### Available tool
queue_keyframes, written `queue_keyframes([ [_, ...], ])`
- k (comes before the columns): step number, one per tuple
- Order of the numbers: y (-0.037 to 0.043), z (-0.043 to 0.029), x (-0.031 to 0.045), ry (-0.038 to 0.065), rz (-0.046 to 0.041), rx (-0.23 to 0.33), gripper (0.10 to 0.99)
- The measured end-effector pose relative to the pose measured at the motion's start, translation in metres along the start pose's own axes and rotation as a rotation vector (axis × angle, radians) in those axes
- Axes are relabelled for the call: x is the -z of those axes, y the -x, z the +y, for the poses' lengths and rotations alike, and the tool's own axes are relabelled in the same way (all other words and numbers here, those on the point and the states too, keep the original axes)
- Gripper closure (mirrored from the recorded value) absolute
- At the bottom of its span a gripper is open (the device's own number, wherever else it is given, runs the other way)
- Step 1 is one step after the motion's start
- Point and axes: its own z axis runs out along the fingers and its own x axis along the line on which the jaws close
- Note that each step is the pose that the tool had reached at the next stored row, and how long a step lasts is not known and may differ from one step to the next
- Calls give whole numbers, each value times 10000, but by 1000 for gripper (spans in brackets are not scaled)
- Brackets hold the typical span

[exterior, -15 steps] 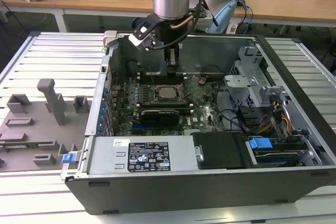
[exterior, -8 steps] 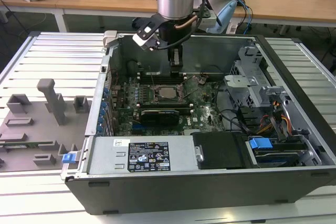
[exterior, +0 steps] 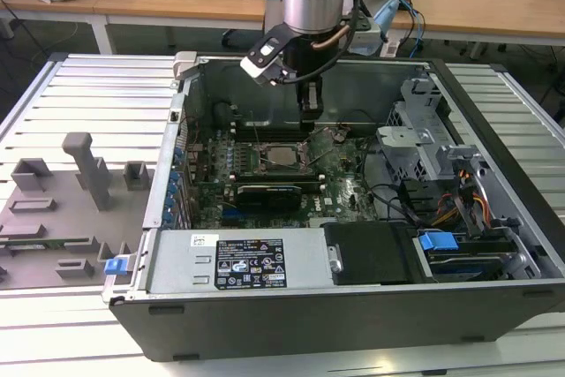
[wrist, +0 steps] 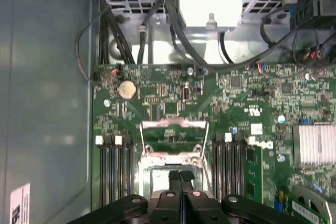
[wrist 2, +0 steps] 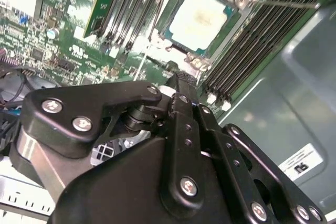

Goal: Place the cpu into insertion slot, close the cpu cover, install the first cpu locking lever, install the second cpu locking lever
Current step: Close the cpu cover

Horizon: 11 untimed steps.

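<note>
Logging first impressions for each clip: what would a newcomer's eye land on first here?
The open computer case in the middle of the exterior view, with the arm's hand hanging inside it. Just by the hand, the cpu shines silver-grey on the green motherboard; in the second wrist view black memory slots flank it.

In the first wrist view the tool (wrist: 181,176) hides most of the insertion slot (wrist: 155,176).
</note>
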Motion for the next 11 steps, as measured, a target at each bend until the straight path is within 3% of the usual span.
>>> queue_keyframes([
  [2,-1,41,-3,0,0,1,980],
  [4,-2,135,-11,-1,-1,1,980],
  [11,-6,347,-29,-2,0,1,980],
])
